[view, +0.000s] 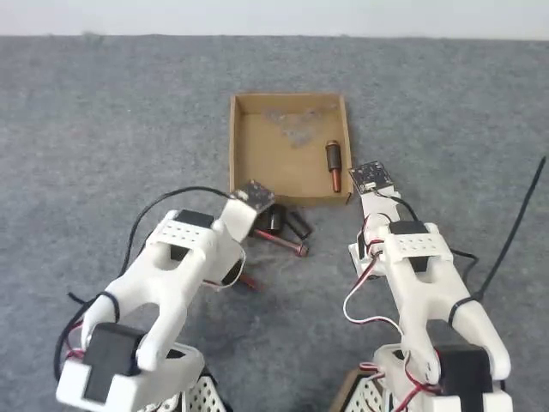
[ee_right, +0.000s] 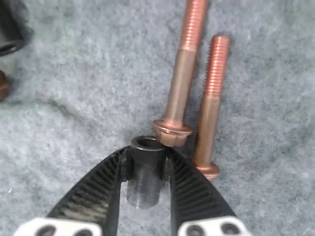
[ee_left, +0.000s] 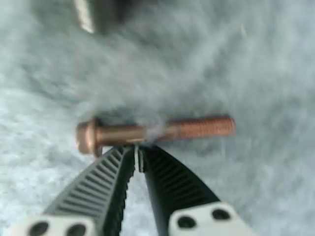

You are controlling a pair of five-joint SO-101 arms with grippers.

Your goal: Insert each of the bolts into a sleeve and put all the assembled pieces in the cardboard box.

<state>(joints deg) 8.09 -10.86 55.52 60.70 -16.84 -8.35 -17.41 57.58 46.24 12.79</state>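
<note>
In the right wrist view my right gripper [ee_right: 146, 150] is shut on an upright black sleeve [ee_right: 145, 172]. Two copper bolts [ee_right: 179, 73] [ee_right: 211, 98] lie side by side on the carpet just beyond it. In the left wrist view my left gripper [ee_left: 137, 147] has its fingers together, tips against the middle of a copper bolt [ee_left: 197, 128] lying crosswise. The high view shows the cardboard box [view: 287, 97] holding one sleeve with a bolt [view: 333, 165]. In front of the box lie two black sleeves [view: 276, 220] [view: 298, 225] and a bolt [view: 281, 243].
Grey carpet covers the table. One arm [view: 171, 266] ends over the loose parts, the other arm [view: 420, 266] ends beside the box's near right corner. Another black sleeve [ee_right: 7, 29] sits off to the side in the right wrist view.
</note>
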